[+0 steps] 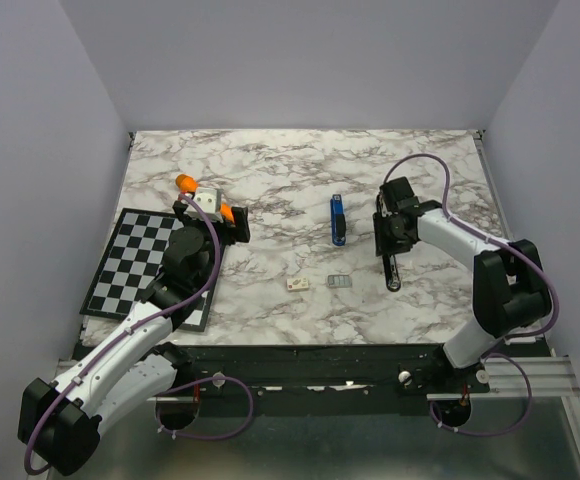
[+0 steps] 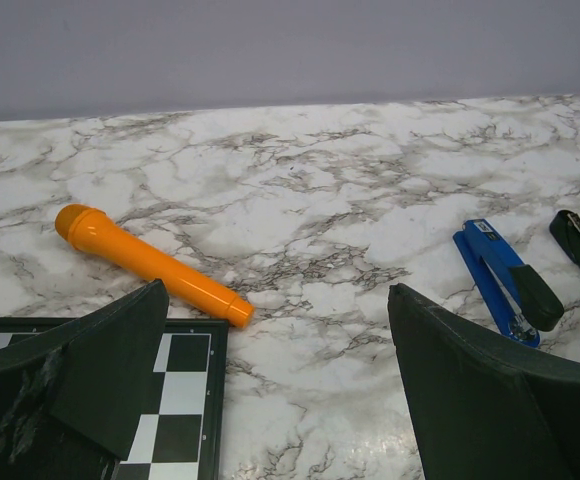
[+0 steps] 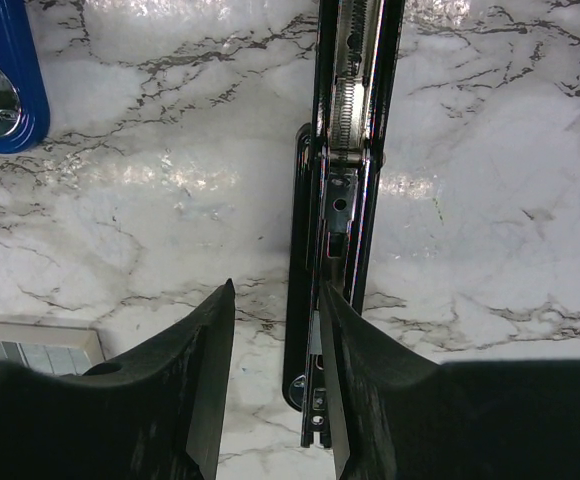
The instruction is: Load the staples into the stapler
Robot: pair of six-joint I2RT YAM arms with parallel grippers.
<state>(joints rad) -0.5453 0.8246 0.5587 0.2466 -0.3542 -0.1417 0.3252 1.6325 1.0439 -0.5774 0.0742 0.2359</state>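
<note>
A black stapler [image 3: 355, 150] lies opened flat on the marble table, its metal staple channel facing up; in the top view the black stapler [image 1: 393, 275] sits right of centre. My right gripper [image 3: 275, 300] hangs over its near end, jaws partly open. The right finger [image 3: 370, 400] overlaps the stapler's edge, and the left finger [image 3: 185, 390] stands apart from it. The staples [image 1: 339, 283], a small grey strip, lie on the table left of the stapler; the staples [image 3: 35, 345] show beside my left finger. My left gripper [image 2: 278, 290] is wide open and empty, far left.
A blue stapler [image 1: 337, 218] lies near the middle of the table, also seen as the blue stapler [image 2: 505, 280]. A small whitish box [image 1: 296, 283] sits left of the staples. An orange toy microphone lies beside the chessboard [image 1: 135, 262] at the left.
</note>
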